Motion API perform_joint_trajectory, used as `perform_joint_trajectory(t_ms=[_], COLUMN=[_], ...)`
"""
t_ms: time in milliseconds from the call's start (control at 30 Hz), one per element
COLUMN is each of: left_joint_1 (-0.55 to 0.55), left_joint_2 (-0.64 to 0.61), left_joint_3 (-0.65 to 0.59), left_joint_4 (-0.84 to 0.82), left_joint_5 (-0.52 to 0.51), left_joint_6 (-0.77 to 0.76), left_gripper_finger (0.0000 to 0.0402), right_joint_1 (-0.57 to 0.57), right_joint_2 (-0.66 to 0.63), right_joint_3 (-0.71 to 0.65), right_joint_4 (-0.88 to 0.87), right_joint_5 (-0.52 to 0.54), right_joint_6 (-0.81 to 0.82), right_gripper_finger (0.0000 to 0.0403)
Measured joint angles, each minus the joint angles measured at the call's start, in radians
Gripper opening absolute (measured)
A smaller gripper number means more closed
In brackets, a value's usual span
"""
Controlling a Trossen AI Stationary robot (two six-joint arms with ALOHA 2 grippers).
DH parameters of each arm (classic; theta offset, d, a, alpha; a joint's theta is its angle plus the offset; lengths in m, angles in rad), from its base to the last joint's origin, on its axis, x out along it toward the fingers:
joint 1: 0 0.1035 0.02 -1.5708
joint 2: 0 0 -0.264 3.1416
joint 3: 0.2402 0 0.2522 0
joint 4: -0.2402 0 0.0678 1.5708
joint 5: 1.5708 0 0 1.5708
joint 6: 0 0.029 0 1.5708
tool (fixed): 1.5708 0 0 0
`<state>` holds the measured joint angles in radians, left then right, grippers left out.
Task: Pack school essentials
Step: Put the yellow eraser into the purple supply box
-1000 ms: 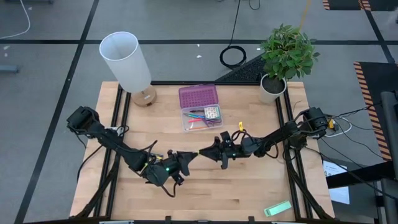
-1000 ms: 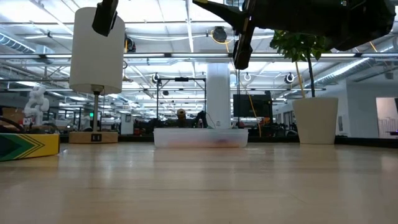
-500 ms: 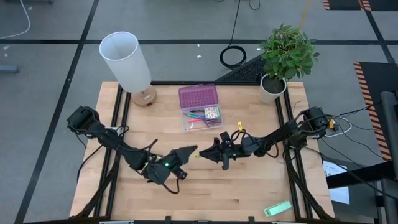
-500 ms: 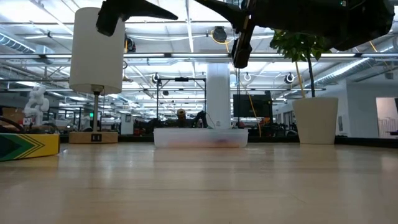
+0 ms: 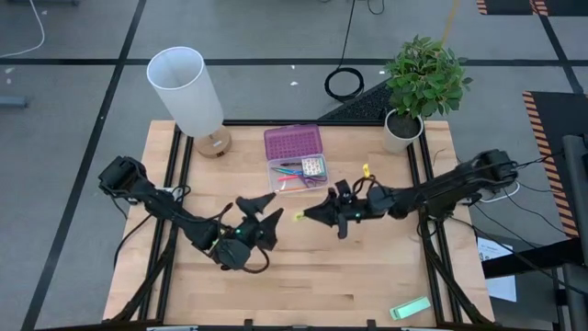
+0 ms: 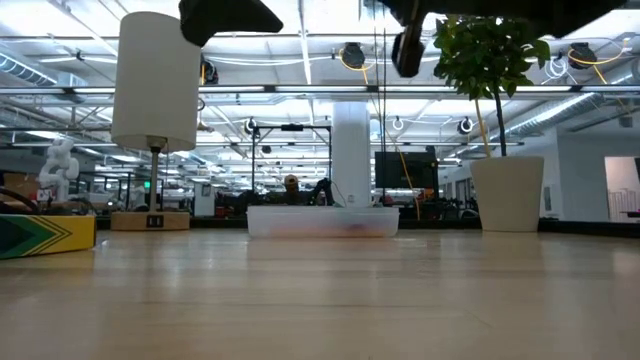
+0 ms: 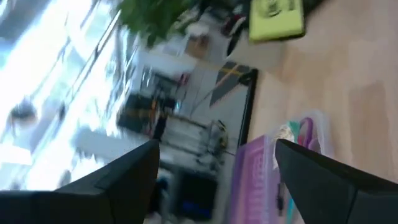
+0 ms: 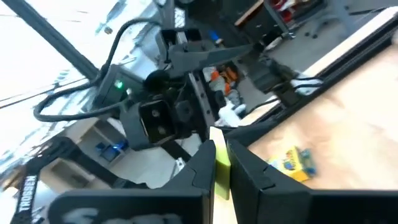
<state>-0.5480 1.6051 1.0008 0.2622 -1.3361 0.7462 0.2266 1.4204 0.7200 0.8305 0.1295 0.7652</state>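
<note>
The right claw point(image 5: 299, 217) hangs above the middle of the wooden surface point(image 5: 367, 276), pinched on a tiny yellow block point(image 5: 299, 217). Facing it, well apart, the left claw point(image 5: 260, 207) is spread wide and empty. The open stationery case point(image 5: 297, 170) with its purple lid lies near the far edge, between the lamp point(image 5: 188, 92) and potted plant point(image 5: 418, 87). A pale green flat block point(image 5: 410, 308) rests at the near right edge.
</note>
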Motion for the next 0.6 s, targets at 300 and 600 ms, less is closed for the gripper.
perform_joint_trajectory(t_ms=[300,600], left_joint_1=[-0.002,-0.002], left_joint_2=[-0.001,-0.001], left_joint_3=[0.0,0.0], left_joint_4=[-0.186,-0.237], left_joint_5=[0.125,0.448], left_joint_6=[-0.532,-0.901], left_gripper_finger=[0.0323,0.0323], right_joint_1=[-0.139,-0.381], right_joint_2=[-0.229,-0.266], right_joint_3=[0.0,0.0], right_joint_4=[-0.332,-0.516], right_joint_5=[0.0,-0.107], right_joint_6=[-0.003,-0.014], right_gripper_finger=[0.002,0.002])
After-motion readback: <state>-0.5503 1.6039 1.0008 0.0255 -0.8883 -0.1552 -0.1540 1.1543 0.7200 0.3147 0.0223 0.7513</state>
